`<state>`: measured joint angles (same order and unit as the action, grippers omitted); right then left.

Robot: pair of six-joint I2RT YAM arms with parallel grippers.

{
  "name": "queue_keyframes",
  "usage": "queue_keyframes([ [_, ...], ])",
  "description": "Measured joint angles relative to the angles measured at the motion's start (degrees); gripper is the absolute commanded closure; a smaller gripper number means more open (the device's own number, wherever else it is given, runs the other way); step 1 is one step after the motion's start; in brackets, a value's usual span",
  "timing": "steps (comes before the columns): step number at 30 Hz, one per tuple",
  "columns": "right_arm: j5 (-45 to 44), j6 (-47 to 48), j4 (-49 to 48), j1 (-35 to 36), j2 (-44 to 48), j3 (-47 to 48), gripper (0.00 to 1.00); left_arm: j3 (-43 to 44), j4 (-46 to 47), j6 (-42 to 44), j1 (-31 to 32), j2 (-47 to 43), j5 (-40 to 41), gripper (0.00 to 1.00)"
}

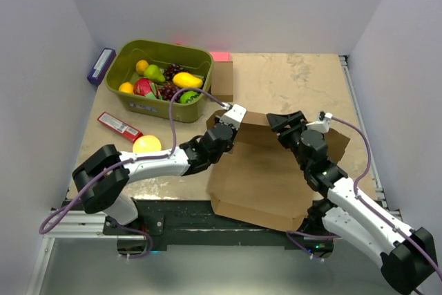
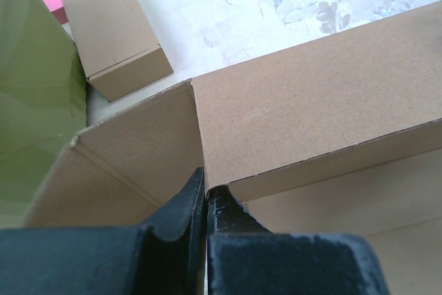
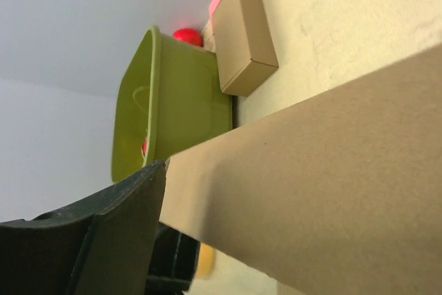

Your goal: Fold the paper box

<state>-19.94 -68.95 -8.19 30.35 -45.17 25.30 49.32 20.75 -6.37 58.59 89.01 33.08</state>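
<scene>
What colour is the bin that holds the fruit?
Olive green. The bin shows best in the top external view.

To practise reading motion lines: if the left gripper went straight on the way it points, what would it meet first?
The left gripper would meet the paper box first: its upright corner wall stands right at the fingertips, seemingly touching.

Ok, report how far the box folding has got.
Done: on the box, the far wall and left flap stand up. In hand: the left end effector pinches that corner, and the right end effector is at the far wall. Left to do: the near part looks flat, unfolded.
</scene>
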Motion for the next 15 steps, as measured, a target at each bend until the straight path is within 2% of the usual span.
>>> queue_keyframes([
  [8,2.0,16.0,1.0,5.0,3.9,1.2,0.28,4.4,-8.2,-1.3,-2.1,0.0,-0.8,1.0],
  [15,1.8,25.5,0.9,13.9,-2.3,5.4,0.32,7.1,-15.3,-4.6,-4.9,0.5,-5.9,1.0],
])
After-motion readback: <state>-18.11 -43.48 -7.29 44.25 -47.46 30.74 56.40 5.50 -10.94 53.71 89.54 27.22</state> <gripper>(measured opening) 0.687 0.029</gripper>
